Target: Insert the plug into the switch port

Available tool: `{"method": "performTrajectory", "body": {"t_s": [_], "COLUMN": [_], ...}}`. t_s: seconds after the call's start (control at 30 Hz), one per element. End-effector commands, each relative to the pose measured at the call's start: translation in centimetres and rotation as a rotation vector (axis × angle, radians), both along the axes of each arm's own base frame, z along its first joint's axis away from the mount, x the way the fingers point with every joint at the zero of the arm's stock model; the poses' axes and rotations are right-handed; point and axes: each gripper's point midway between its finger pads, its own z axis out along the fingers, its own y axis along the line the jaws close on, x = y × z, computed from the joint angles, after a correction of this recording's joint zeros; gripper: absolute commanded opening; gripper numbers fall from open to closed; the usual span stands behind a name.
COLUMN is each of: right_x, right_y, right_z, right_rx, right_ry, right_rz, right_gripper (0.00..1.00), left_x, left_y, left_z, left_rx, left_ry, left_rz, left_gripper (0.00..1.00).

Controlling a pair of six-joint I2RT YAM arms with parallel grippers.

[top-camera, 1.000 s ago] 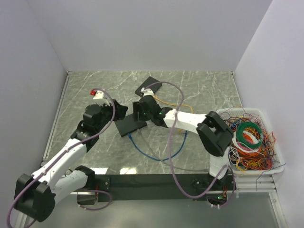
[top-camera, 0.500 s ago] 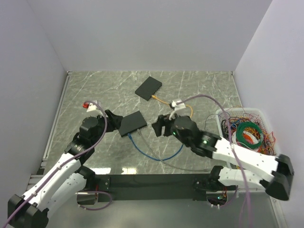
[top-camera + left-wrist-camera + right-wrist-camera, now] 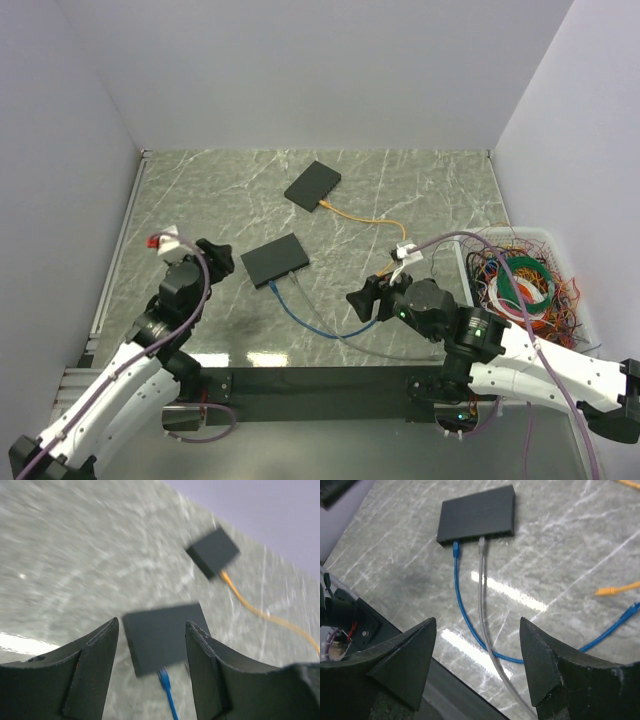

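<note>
The nearer black switch (image 3: 275, 259) lies flat on the marble table. A blue plug (image 3: 456, 549) and a grey plug (image 3: 481, 542) sit against its front edge, seemingly in its ports. My left gripper (image 3: 214, 257) hovers left of this switch, open and holding nothing. In the left wrist view the left gripper (image 3: 152, 625) frames the switch (image 3: 165, 637) and the blue plug (image 3: 164, 677). My right gripper (image 3: 362, 297) is open and empty, to the right of and nearer than the switch. The right gripper (image 3: 477, 625) hangs above the blue cable (image 3: 465, 615) and the grey cable (image 3: 487, 630).
A second black switch (image 3: 312, 185) lies farther back with an orange cable (image 3: 360, 217) plugged in; that cable's loose orange plug (image 3: 607, 591) rests on the table. A white bin (image 3: 530, 366) full of coloured wires stands at the right. White walls enclose the table.
Both arms have pulled back from the nearer switch toward the table's near edge. The right arm swung well to the right. The switch and its cables have stayed put.
</note>
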Motion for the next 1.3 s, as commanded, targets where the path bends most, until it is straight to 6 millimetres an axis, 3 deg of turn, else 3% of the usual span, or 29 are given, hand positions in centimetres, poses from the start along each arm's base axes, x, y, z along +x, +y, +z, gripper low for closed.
{"method": "performTrajectory", "body": {"t_s": [0.0,0.07,0.1,0.17,0.27,0.37,0.43,0.57,0.77,0.8,1.0,1.13,1.2,1.27], "right_x": [-1.1,-1.3,-1.4,-1.5,-1.6,-1.7,-1.7,-1.9,-2.1,-2.0,-1.9,-1.8,-1.8,-1.7], "right_y": [-0.5,-0.5,-0.6,-0.6,-0.6,-0.5,-0.6,-0.9,-0.9,-1.0,-0.6,-0.5,-0.5,-0.6], "right_z": [-1.5,-1.8,-2.0,-2.2,-2.5,-2.7,-2.8,-2.9,-2.7,-2.7,-3.3,-3.6,-3.6,-3.8], "right_rx": [0.01,0.014,0.014,0.011,0.006,0.005,0.003,0.0,0.015,0.012,-0.014,-0.024,-0.024,-0.026], "right_ry": [0.05,0.058,0.06,0.061,0.062,0.064,0.066,0.072,0.065,0.065,0.068,0.073,0.073,0.072], "right_rz": [0.007,0.012,0.013,0.015,0.018,0.024,0.023,0.023,0.03,0.027,0.031,0.033,0.028,0.023], "right_gripper": [0.74,0.74,0.74,0.74,0.74,0.74,0.74,0.74,0.74,0.74,0.74,0.74,0.74,0.74], "left_x": [0.1,0.1,0.4,0.2,0.6,0.8,1.1,3.2,6.0,6.4,9.4,11.1,11.1,11.2], "left_y": [3.9,5.3,5.7,7.5,8.6,9.8,10.4,9.0,8.2,8.9,7.3,7.9,9.0,9.4], "left_z": [0.5,-0.7,-0.3,-2.3,-1.9,-2.8,-4.6,-5.2,-3.9,-4.0,-3.7,-4.0,-5.4,-5.5], "left_rx": [0.024,0.068,0.08,0.152,0.262,0.382,0.434,0.506,0.41,0.415,0.45,0.461,0.453,0.429], "left_ry": [-0.091,-0.107,-0.144,-0.124,-0.156,-0.169,-0.131,-0.119,-0.226,-0.223,-0.24,-0.25,-0.236,-0.219], "left_rz": [0.207,0.271,0.295,0.389,0.437,0.488,0.502,0.365,0.221,0.225,0.097,0.114,0.158,0.157], "left_gripper": [0.62,0.63,0.62,0.62,0.63,0.76,0.8,0.77,0.81,0.82,0.8,0.81,0.82,0.82]}}
